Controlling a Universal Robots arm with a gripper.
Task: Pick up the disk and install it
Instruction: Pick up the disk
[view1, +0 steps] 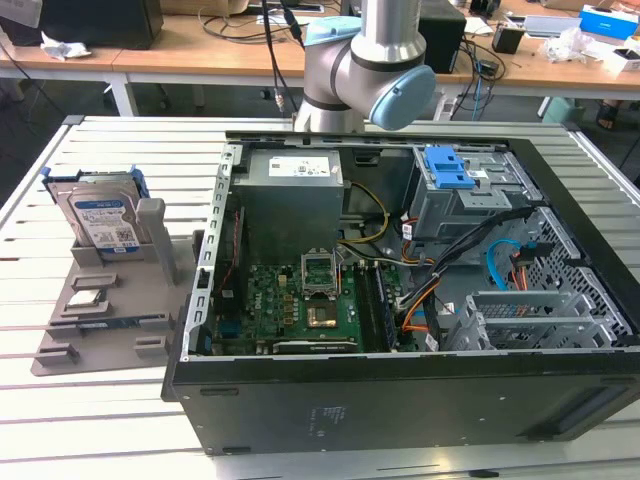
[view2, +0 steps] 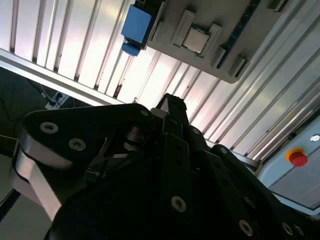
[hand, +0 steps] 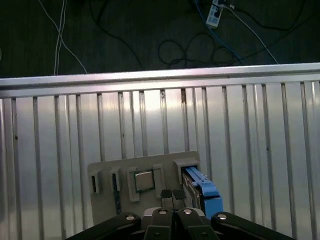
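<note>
The disk (view1: 103, 215), silver with a white-and-blue label and a blue carrier, leans upright in a slot at the far end of the grey holder (view1: 100, 320), at the exterior view's left beside the computer case. In the first wrist view the disk (hand: 201, 187) shows edge-on in the holder (hand: 107, 172), far below my gripper (hand: 172, 194). The gripper's two fingertips lie together, shut on nothing. In the second wrist view my gripper (view2: 170, 102) hangs high over the slatted table, with the disk (view2: 136, 24) well apart from it.
An open computer case (view1: 400, 400) lies on the slatted table (view1: 120, 430), with a grey power supply (view1: 295, 200), a motherboard (view1: 300, 300) and a drive bay with a blue latch (view1: 448, 165). A processor chip (hand: 144, 181) sits on the holder. A red stop button (view2: 298, 158) is nearby.
</note>
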